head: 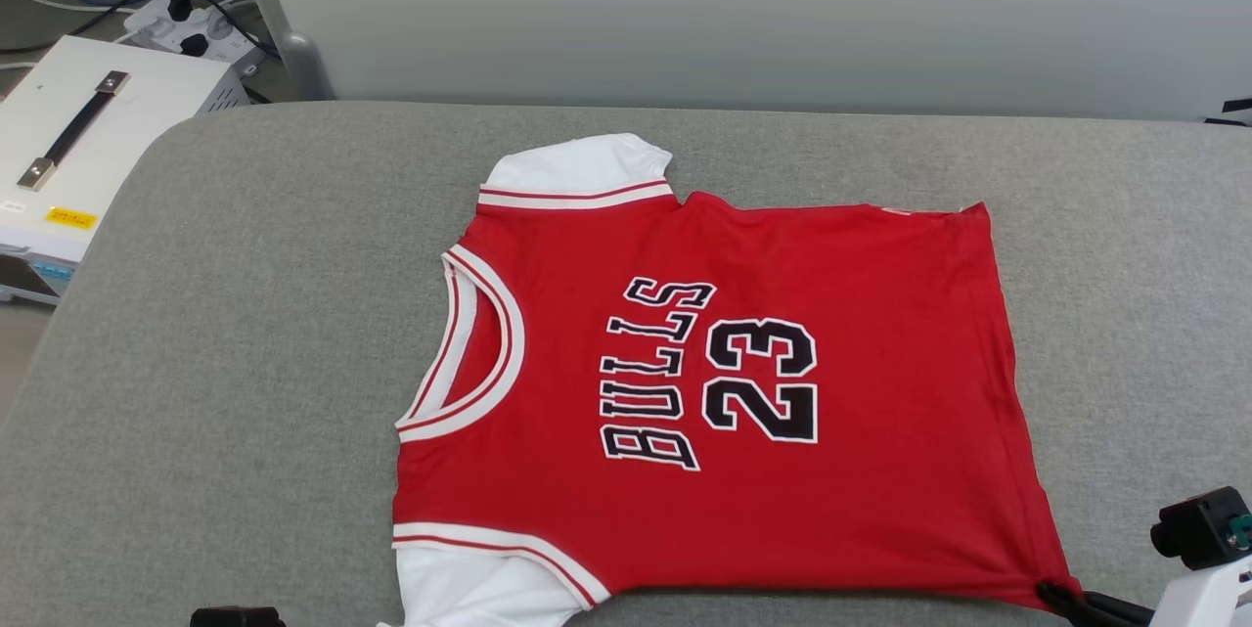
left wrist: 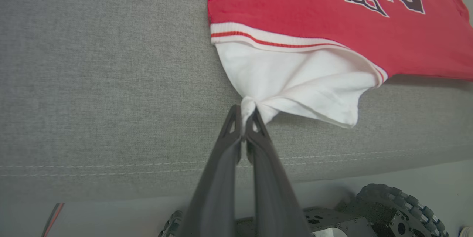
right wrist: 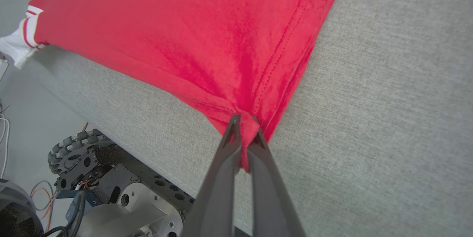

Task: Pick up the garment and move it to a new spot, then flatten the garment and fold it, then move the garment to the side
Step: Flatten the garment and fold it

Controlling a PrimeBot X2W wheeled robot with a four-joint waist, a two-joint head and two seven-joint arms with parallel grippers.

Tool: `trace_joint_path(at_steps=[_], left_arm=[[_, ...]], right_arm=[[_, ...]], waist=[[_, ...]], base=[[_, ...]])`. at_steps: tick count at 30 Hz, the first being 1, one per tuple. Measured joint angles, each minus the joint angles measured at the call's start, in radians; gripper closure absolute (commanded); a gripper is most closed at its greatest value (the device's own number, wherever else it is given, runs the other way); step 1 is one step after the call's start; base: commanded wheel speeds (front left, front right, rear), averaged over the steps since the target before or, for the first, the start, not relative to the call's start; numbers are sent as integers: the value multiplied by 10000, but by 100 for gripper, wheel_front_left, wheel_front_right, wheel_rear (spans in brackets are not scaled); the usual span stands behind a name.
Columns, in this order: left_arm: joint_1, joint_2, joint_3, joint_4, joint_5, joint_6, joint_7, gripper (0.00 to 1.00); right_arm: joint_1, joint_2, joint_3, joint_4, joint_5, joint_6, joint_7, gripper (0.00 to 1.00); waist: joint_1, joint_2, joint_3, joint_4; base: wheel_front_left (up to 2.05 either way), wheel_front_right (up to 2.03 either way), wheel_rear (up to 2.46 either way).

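The garment [head: 743, 392], a red jersey T-shirt with white sleeves and "BULLS 23" lettering, lies spread face up on the grey padded table [head: 245, 363], its neck toward the left. My left gripper [left wrist: 244, 115] is shut on the tip of the near white sleeve [left wrist: 295, 81], which is pulled into a bunch at the fingertips. At the near right hem corner [right wrist: 251, 118], my right gripper [right wrist: 245, 126] is shut on the red fabric, which puckers there. In the head view the right gripper [head: 1061, 598] shows at the shirt's lower right corner.
A white case [head: 88, 138] with a black handle and a power strip [head: 191, 25] with cables sit on the floor at the far left. A pale wall panel [head: 743, 11] stands behind the table. My wheeled base [left wrist: 399, 211] sits below the table's near edge.
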Motion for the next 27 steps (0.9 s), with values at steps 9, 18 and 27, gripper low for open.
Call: trace_joint_path(at_steps=[9,18,27], left_arm=[[-627,449,44,-397,688,104,52,100],[-2825,631,-44,-13,1434,-725,399,100],[-5332,-84,-240,2021,1973,-1768,412,100]], right_arm=[[488,579,-1444,-399,-460,0,123,100],[406,1252,-3012,-679,-780,0,514,100],[-431,2054,-3522,-466,-1335,-2,934,100]], waist=[[0,0,-119,31],[0,0,150,-91],[1,0,836,-274]], base=[[0,0,0],[0,0,0],[0,0,0]])
